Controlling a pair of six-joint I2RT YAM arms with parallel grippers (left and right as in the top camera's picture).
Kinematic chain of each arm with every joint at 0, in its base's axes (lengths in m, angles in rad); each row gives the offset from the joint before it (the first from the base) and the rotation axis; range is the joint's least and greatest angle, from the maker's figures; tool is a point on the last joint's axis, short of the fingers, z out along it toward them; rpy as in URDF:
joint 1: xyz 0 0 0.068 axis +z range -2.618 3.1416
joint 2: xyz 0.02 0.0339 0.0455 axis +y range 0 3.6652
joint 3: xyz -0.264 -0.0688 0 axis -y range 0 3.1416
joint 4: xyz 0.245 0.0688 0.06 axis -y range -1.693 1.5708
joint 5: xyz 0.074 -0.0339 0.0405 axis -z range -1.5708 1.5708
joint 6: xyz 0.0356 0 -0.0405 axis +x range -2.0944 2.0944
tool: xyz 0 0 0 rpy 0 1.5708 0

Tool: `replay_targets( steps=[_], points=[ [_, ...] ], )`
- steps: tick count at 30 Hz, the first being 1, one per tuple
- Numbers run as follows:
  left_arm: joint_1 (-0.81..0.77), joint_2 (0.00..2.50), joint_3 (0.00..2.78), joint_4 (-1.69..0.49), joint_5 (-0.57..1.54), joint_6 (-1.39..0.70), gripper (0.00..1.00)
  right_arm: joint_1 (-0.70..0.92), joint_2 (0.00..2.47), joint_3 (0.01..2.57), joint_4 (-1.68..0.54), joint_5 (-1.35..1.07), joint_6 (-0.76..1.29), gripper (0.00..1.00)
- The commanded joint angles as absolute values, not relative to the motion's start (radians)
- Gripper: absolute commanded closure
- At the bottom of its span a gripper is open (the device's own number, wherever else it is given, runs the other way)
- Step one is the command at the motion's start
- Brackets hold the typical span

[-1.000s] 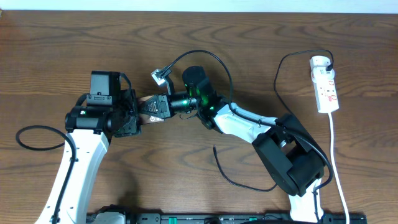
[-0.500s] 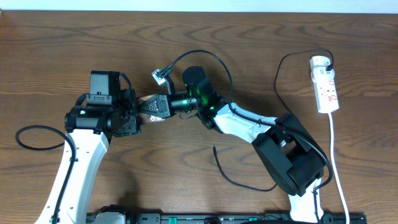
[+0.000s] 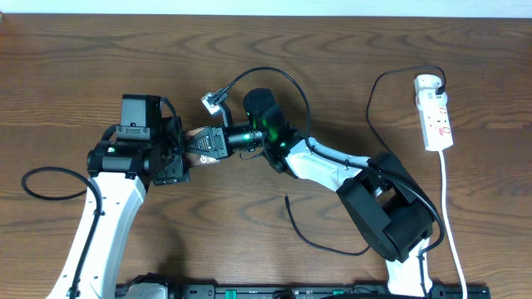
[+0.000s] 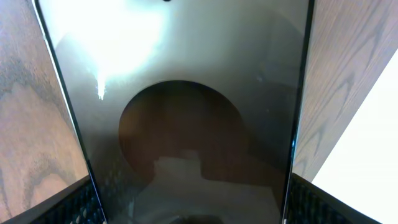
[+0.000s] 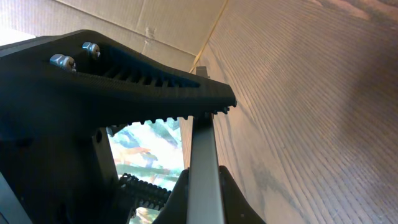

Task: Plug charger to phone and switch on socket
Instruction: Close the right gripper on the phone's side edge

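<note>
I can't tell whether my left fingers (image 4: 68, 202) flanking the phone (image 4: 186, 124) grip it, and with only my right fingers (image 5: 155, 87) clamped on its thin edge it could twist loose.

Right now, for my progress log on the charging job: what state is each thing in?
phone: clamped in right end effector, charger not plugged in.
charger: free plug loose on table, away from phone.
socket: flat on table; switch position unreadable.
left end effector: straddling phone; grip unclear.
</note>
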State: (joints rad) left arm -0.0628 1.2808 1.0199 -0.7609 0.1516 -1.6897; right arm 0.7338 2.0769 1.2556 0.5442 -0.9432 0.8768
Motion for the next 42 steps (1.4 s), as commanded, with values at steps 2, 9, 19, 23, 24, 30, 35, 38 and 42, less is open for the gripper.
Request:
replay_targets(
  steps=[2,9,19,23,24,30,35,38,42],
  points=[
    [-0.065,1.281,1.044,-0.762,0.145,-1.657,0.14,0.737,2.069,1.271,0.558,-0.994,0.871,0.99],
    [-0.065,1.281,1.044,-0.756,0.146,-1.615,0.14,0.730,2.069,1.271,0.558,-0.997,0.871,0.99],
    [-0.065,1.279,1.044,-0.682,0.243,-1.552,0.14,0.704,2.069,1.271,0.557,-0.997,0.871,0.99],
    [-0.065,1.279,1.044,-0.675,0.254,-1.543,0.14,0.697,2.069,1.271,0.557,-0.997,0.871,0.99],
    [-0.065,1.279,1.044,-0.676,0.255,-1.541,0.14,0.697,2.069,1.271,0.557,-0.997,0.871,0.99],
    [-0.065,1.279,1.044,-0.677,0.255,-1.537,0.14,0.692,2.069,1.271,0.558,-0.993,0.871,0.99],
    [-0.065,1.279,1.044,-0.679,0.282,-1.526,0.14,0.677,2.069,1.271,0.558,-0.993,0.871,0.99],
    [-0.065,1.279,1.044,-0.680,0.286,-1.518,0.14,0.666,2.069,1.271,0.558,-0.993,0.871,0.99],
    [-0.065,1.278,1.044,-0.679,0.300,-1.511,0.14,0.645,2.069,1.271,0.558,-0.993,0.871,0.99]
  ],
)
